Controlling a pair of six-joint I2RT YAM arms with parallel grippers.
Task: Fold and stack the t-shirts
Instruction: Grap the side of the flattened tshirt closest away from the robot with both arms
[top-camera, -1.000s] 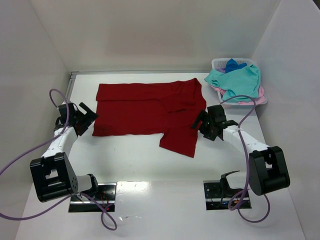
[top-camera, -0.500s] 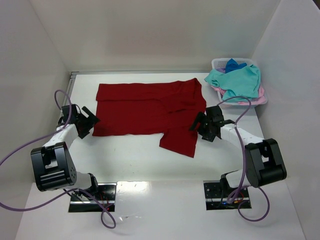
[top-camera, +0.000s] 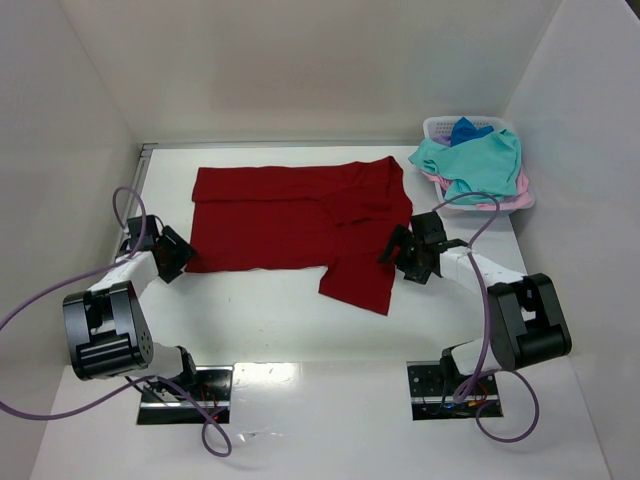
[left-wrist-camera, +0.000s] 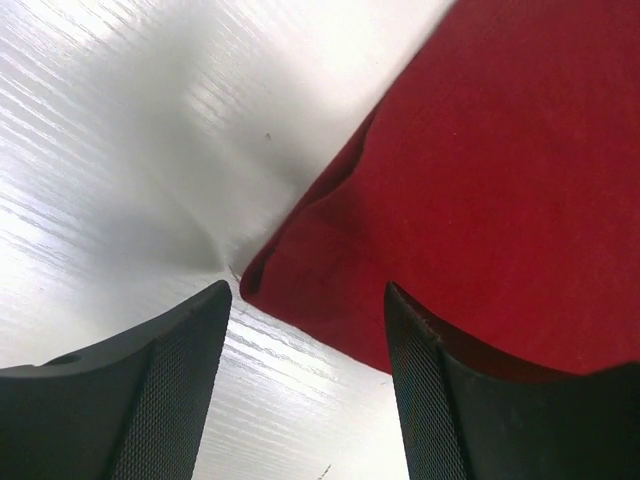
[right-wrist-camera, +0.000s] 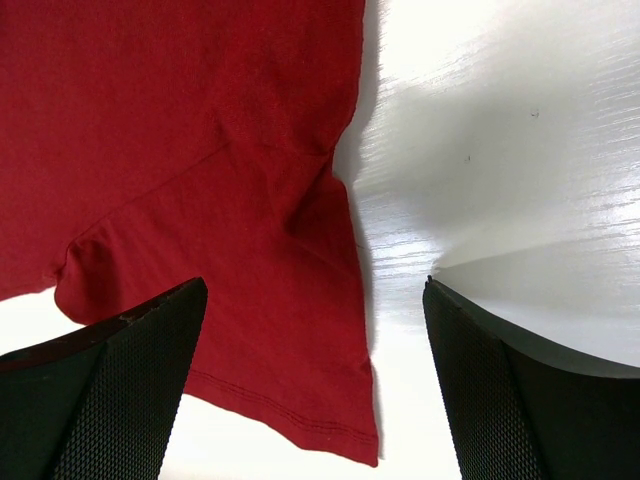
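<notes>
A large dark red t-shirt (top-camera: 300, 215) lies spread on the white table, one sleeve (top-camera: 362, 280) sticking out toward the front. My left gripper (top-camera: 178, 255) is open, low at the shirt's near left corner (left-wrist-camera: 300, 270), which lies just ahead of its jaws. My right gripper (top-camera: 398, 250) is open, low at the right edge of the sleeve (right-wrist-camera: 300, 300), with the sleeve's hem between its fingers (right-wrist-camera: 120, 390). Teal (top-camera: 470, 160), blue (top-camera: 468, 129) and pink (top-camera: 495, 198) shirts are heaped in the basket.
The pale slotted laundry basket (top-camera: 436, 126) stands at the back right. White walls close the table at the back and both sides. Purple cables loop from both arms. The arm bases sit at the near edge.
My left gripper has come lower and closer to the shirt's near left corner. My right gripper has shifted slightly left and down toward the sleeve edge. The shirt has not moved.
</notes>
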